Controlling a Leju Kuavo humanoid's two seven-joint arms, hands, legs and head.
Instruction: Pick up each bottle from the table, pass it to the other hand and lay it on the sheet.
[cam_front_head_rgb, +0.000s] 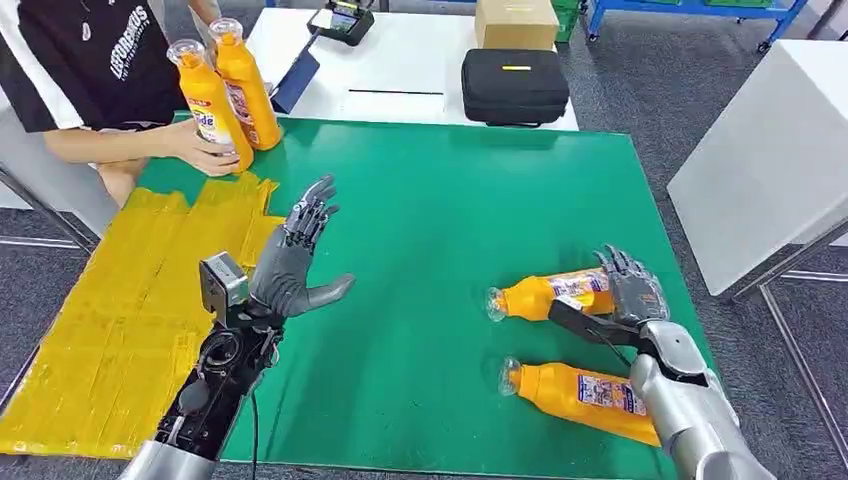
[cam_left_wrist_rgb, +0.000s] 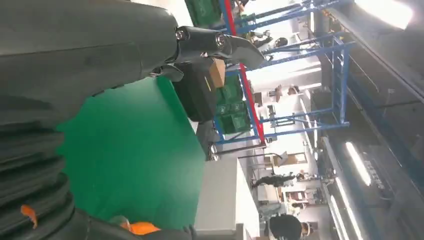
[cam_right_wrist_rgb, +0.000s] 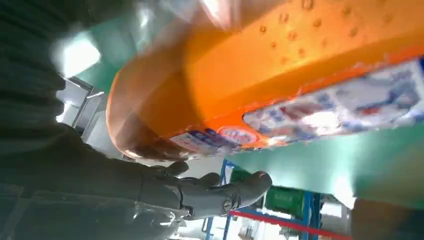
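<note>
Counter (cam_front_head_rgb: 420, 250), green mat; yellow sheet (cam_front_head_rgb: 120, 330) bare beside the left fingers, so no bottle laid yet. Two orange detergent bottles lie by the right hand (cam_front_head_rgb: 632, 292): far bottle (cam_front_head_rgb: 545, 295) under its fingers, grasp not confirmed; near bottle (cam_front_head_rgb: 580, 392) untouched. Left hand (cam_front_head_rgb: 295, 262) raised, fingers spread, holding nothing. Judged: first pick under way; handover, both placements left.
</note>
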